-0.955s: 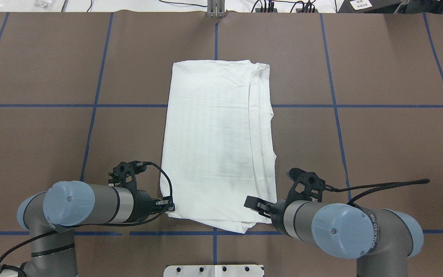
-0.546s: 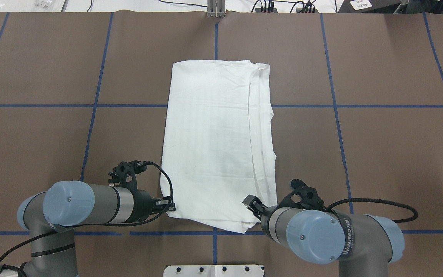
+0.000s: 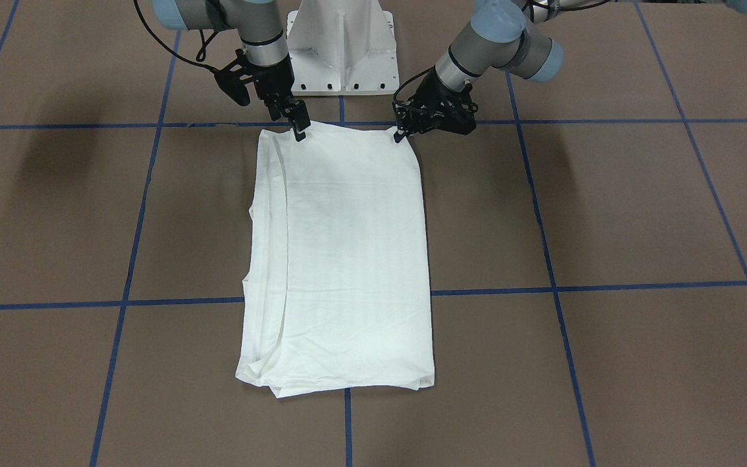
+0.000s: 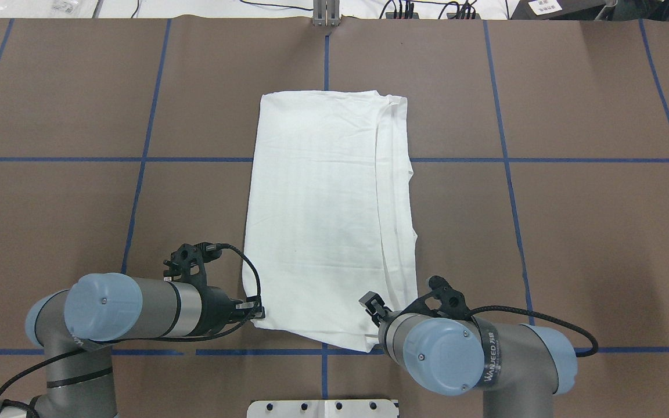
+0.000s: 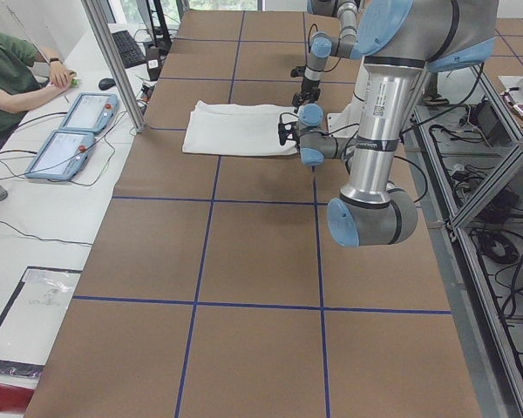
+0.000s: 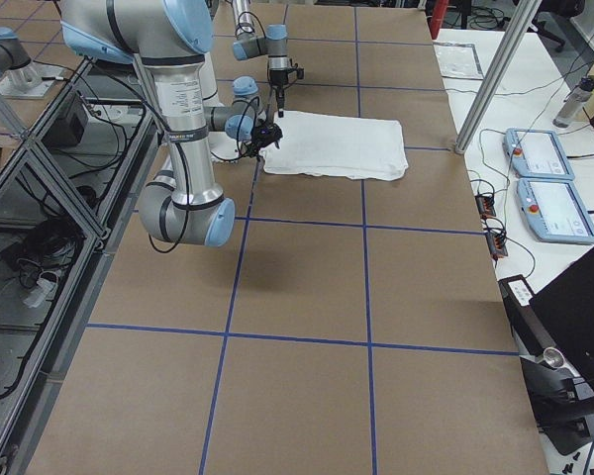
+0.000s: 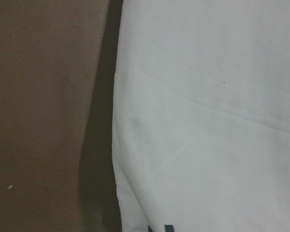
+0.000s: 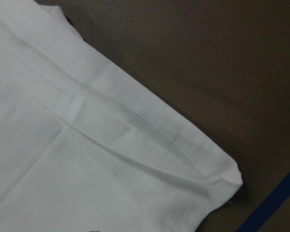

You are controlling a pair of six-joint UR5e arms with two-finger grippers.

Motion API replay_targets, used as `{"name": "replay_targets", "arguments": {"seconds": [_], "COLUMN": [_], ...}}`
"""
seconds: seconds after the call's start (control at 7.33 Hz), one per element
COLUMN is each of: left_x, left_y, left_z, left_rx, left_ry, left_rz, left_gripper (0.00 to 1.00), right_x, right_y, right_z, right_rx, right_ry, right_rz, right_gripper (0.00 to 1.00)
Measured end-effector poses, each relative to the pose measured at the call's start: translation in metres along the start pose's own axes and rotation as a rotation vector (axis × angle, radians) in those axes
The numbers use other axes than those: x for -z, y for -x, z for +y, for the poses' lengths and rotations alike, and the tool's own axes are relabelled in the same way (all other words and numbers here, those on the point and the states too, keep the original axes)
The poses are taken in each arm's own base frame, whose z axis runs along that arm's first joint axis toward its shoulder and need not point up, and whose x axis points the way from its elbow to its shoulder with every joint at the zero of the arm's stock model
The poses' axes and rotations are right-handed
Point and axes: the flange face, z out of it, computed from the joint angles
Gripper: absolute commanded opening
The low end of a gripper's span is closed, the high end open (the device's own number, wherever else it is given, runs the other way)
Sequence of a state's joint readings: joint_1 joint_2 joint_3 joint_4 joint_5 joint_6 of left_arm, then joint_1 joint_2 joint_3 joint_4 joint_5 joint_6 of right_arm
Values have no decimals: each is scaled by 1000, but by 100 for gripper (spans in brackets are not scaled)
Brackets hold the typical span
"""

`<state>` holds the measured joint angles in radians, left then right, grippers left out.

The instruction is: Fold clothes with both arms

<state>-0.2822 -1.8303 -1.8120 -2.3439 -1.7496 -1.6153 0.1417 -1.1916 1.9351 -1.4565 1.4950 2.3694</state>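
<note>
The white shirt [image 4: 323, 203] lies folded into a long rectangle in the middle of the brown table, layered edges along its right side. My left gripper [image 4: 257, 313] sits low at the shirt's near left corner and looks shut on that corner; from the front, the left gripper [image 3: 401, 134] narrows to a point on the cloth. My right gripper [image 4: 372, 306] hovers over the near right corner, open, with nothing held; from the front, the right gripper [image 3: 297, 131] is over the hem. The right wrist view shows the hemmed corner of the shirt [image 8: 63, 169]. No printed text or collar shows.
Blue tape lines [image 4: 503, 159] divide the table into squares. The white pedestal base [image 3: 341, 45] stands at the near edge between the arms. A person [image 5: 9, 70] sits at a side desk with tablets [image 5: 65, 144]. Cables run along the far edge [image 4: 404, 8].
The right arm has swung left and in toward the robot, bringing its gripper over the shirt's near right corner. The left arm and the shirt have not moved.
</note>
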Motion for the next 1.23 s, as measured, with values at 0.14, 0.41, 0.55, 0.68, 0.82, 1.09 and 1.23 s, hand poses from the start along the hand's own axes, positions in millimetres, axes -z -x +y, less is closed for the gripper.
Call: {"name": "replay_targets", "arguments": {"seconds": [0.14, 0.41, 0.55, 0.68, 0.82, 1.09, 1.23], "left_x": [0, 0, 0, 0, 0, 1, 1], "left_y": [0, 0, 0, 0, 0, -1, -1], "left_z": [0, 0, 0, 0, 0, 0, 0], "left_rx": [0, 0, 0, 0, 0, 0, 0], "left_ry": [0, 0, 0, 0, 1, 1, 1], "left_rz": [1, 1, 1, 1, 1, 2, 2], "left_gripper": [0, 0, 0, 0, 0, 0, 0], "right_x": [-5, -8, -7, -7, -9, -13, -14], "right_y": [3, 6, 7, 9, 9, 9, 9], "right_z": [4, 8, 11, 13, 14, 16, 16], "right_rx": [-2, -2, 0, 1, 2, 3, 4], "right_ry": [-9, -18, -22, -27, -32, -36, -37], "right_rz": [6, 13, 18, 23, 28, 34, 36], "right_gripper": [92, 89, 84, 76, 73, 62, 49]}}
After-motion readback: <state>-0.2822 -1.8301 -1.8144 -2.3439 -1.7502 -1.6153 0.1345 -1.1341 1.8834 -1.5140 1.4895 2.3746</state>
